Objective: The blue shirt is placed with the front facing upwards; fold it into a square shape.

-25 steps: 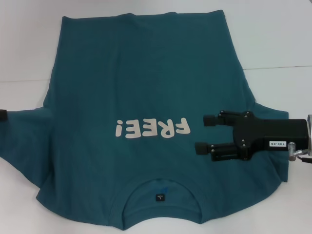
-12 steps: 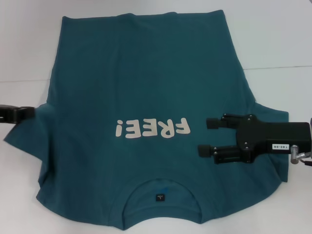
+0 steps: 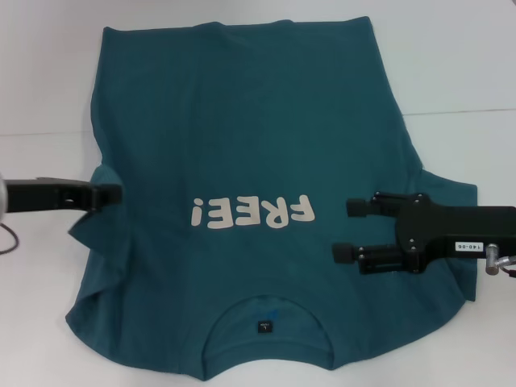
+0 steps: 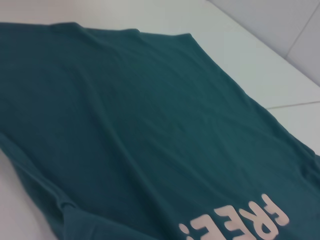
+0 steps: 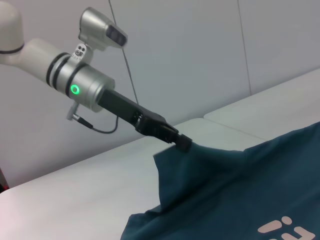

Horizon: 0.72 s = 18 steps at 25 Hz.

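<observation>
1. Two grippers were over the blue shirt (image 3: 242, 145), which lay spread face-up on the white table (image 3: 40, 81), collar toward the robot.
2. Over the last second the left gripper (image 3: 113, 194) had carried the left sleeve (image 3: 97, 234) inward from the table's edge onto the shirt's body; its fingers were pinched shut on that fabric, which was lifted into a peak in the right wrist view (image 5: 186, 145).
3. Meanwhile the right gripper (image 3: 343, 230) had drifted slightly outward, its fingers spread apart, holding nothing, above the right chest.
4. Judging by this, the sleeve fold was under way and the right side remained undone.
</observation>
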Each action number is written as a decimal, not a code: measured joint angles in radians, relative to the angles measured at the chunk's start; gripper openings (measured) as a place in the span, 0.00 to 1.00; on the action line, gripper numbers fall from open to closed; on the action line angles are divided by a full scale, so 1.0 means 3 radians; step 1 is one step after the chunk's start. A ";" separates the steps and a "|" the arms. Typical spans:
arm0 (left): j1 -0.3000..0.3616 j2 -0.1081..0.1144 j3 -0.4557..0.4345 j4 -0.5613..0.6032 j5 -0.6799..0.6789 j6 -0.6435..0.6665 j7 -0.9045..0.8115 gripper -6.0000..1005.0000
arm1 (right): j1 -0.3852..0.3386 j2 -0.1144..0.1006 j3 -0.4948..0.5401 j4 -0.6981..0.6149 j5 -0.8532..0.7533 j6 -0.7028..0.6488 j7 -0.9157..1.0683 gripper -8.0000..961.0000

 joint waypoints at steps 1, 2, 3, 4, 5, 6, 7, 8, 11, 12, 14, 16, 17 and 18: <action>-0.0013 -0.0009 0.0041 -0.0058 -0.0003 -0.0049 0.0000 0.07 | -0.0001 0.0000 0.0000 0.0000 0.0000 0.0000 -0.0004 0.98; -0.0029 -0.0013 0.0082 -0.0118 -0.0008 -0.0099 0.0001 0.07 | -0.0001 0.0000 0.0000 0.0000 0.0000 0.0002 -0.0007 0.98; -0.0047 -0.0015 0.0128 -0.0188 -0.0016 -0.0157 0.0001 0.07 | -0.0001 -0.0001 0.0000 0.0000 0.0000 0.0003 -0.0010 0.98; -0.0066 -0.0015 0.0173 -0.0266 -0.0023 -0.0215 0.0001 0.08 | -0.0002 -0.0002 0.0000 0.0000 -0.0001 0.0005 -0.0010 0.98; -0.0086 -0.0016 0.0207 -0.0327 -0.0025 -0.0260 0.0001 0.08 | -0.0002 -0.0005 0.0000 0.0000 -0.0002 0.0006 -0.0010 0.98; -0.0122 -0.0019 0.0261 -0.0432 -0.0026 -0.0335 0.0007 0.08 | -0.0002 -0.0007 0.0000 0.0000 -0.0003 0.0006 -0.0008 0.98; -0.0141 -0.0021 0.0291 -0.0489 -0.0026 -0.0370 0.0013 0.08 | -0.0002 -0.0009 -0.0002 0.0000 -0.0004 0.0006 -0.0007 0.98; -0.0175 -0.0021 0.0335 -0.0577 -0.0027 -0.0410 0.0025 0.08 | -0.0002 -0.0012 -0.0003 0.0000 -0.0004 0.0006 -0.0005 0.98; -0.0257 -0.0025 0.0420 -0.0774 -0.0032 -0.0517 0.0037 0.08 | -0.0002 -0.0016 -0.0005 0.0000 -0.0005 0.0016 -0.0004 0.98; -0.0271 -0.0028 0.0443 -0.0816 -0.0038 -0.0558 0.0038 0.08 | -0.0002 -0.0017 -0.0005 0.0000 -0.0005 0.0020 -0.0004 0.98; -0.0285 -0.0039 0.0531 -0.0882 -0.0107 -0.0647 0.0050 0.08 | -0.0002 -0.0017 -0.0005 0.0000 -0.0005 0.0024 -0.0004 0.98; -0.0288 -0.0044 0.0658 -0.0930 -0.0215 -0.0716 0.0079 0.09 | -0.0002 -0.0020 -0.0005 0.0000 -0.0005 0.0025 -0.0003 0.98; -0.0288 -0.0044 0.0716 -0.0945 -0.0259 -0.0752 0.0095 0.13 | -0.0001 -0.0021 -0.0005 0.0000 -0.0005 0.0025 -0.0003 0.98; -0.0289 -0.0044 0.0747 -0.0948 -0.0282 -0.0790 0.0105 0.17 | 0.0000 -0.0023 -0.0005 0.0000 -0.0005 0.0027 -0.0003 0.98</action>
